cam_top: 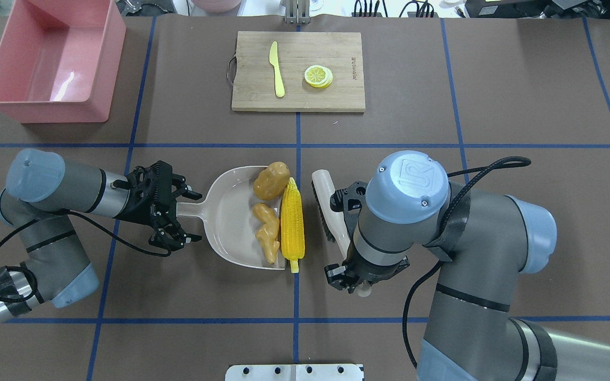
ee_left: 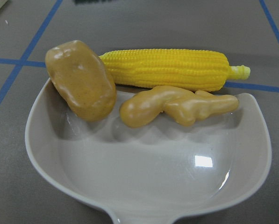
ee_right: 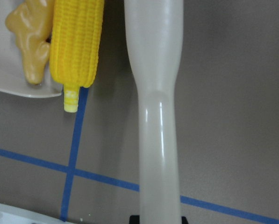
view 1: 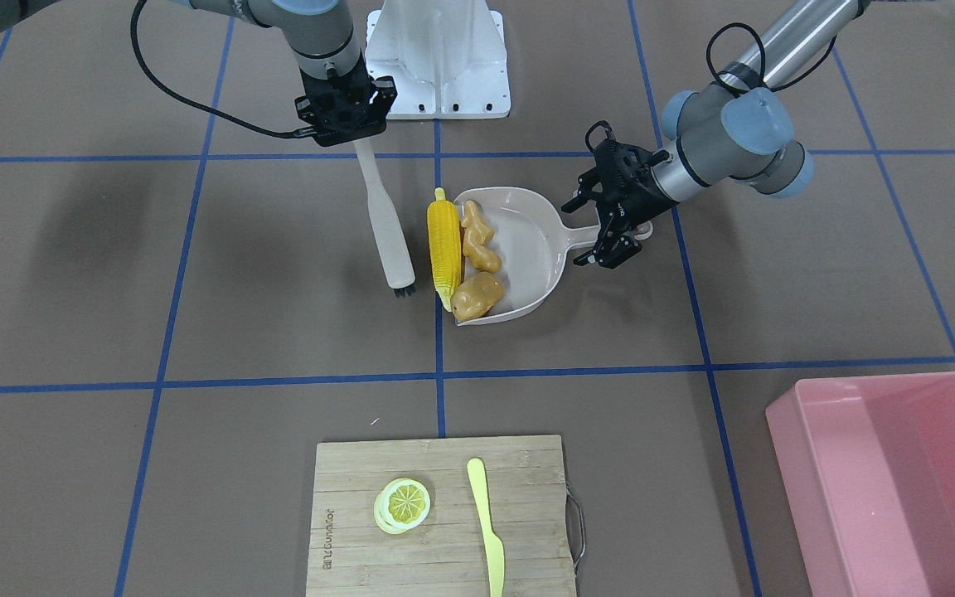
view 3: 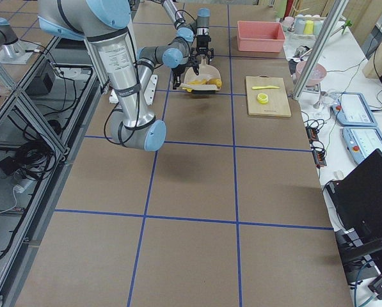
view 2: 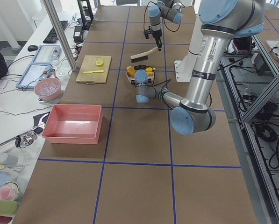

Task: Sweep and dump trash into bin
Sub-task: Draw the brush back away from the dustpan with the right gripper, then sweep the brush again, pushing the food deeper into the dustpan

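The yellow corn cob [view 1: 444, 249] lies along the mouth of the beige dustpan [view 1: 531, 249]. The tan ginger root [view 1: 477, 240] lies inside the pan beside it, and the brownish potato [view 1: 477, 296] sits at the pan's front corner. My left gripper [cam_top: 191, 216] is open, its fingers straddling the dustpan handle. My right gripper [view 1: 359, 137] is shut on the handle of the white brush [cam_top: 329, 206], whose bristles hover above the table just beside the corn. The pink bin [cam_top: 51, 58] stands empty at the table's far left corner.
A wooden cutting board [cam_top: 337, 95] at the far middle holds a lemon slice [cam_top: 318, 75] and a pale yellow knife [cam_top: 277, 69]. The white robot base plate [view 1: 436, 58] is behind the brush.
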Motion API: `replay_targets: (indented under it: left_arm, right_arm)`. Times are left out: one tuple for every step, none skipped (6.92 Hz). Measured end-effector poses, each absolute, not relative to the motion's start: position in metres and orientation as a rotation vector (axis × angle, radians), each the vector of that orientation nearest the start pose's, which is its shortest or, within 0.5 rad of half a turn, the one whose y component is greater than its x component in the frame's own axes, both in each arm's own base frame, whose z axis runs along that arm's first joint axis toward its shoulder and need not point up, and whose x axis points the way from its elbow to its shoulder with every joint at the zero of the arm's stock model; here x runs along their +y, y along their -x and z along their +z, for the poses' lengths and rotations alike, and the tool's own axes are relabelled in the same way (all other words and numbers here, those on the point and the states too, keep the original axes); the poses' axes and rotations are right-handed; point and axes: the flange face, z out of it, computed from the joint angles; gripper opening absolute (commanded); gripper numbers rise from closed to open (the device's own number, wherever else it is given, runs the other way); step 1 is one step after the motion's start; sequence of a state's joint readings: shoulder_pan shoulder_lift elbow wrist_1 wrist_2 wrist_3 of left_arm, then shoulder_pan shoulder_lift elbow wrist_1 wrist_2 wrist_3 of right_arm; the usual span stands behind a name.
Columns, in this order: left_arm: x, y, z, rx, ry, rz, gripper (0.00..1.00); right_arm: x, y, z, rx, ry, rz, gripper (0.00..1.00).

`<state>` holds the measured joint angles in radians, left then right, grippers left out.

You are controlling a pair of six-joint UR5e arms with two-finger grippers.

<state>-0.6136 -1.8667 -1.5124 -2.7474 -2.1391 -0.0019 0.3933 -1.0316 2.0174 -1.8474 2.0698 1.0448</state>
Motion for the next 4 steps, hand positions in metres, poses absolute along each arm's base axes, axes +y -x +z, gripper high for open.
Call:
replay_targets:
  left_arm:
    - [-0.413, -0.448, 0.391, 1.122, -1.07, 1.169, 0.98]
    - [-0.413, -0.448, 0.391, 1.122, -1.07, 1.169, 0.98]
    - [-0.413, -0.448, 0.392, 1.121, -1.069, 1.169, 0.98]
    - [-0.413, -0.448, 0.392, 1.121, -1.069, 1.169, 0.98]
  right_arm:
    - [-0.286, 0.5, 0.203, -0.832, 0.137, -0.31, 0.0]
    - [-0.281, 0.508, 0.204, -0.824, 0.148, -0.311, 0.0]
    - [-0.282, 0.518, 0.203, -0.817, 0.155, -0.311, 0.0]
    - [-0.283, 0.524, 0.2, -0.817, 0.157, -0.311, 0.0]
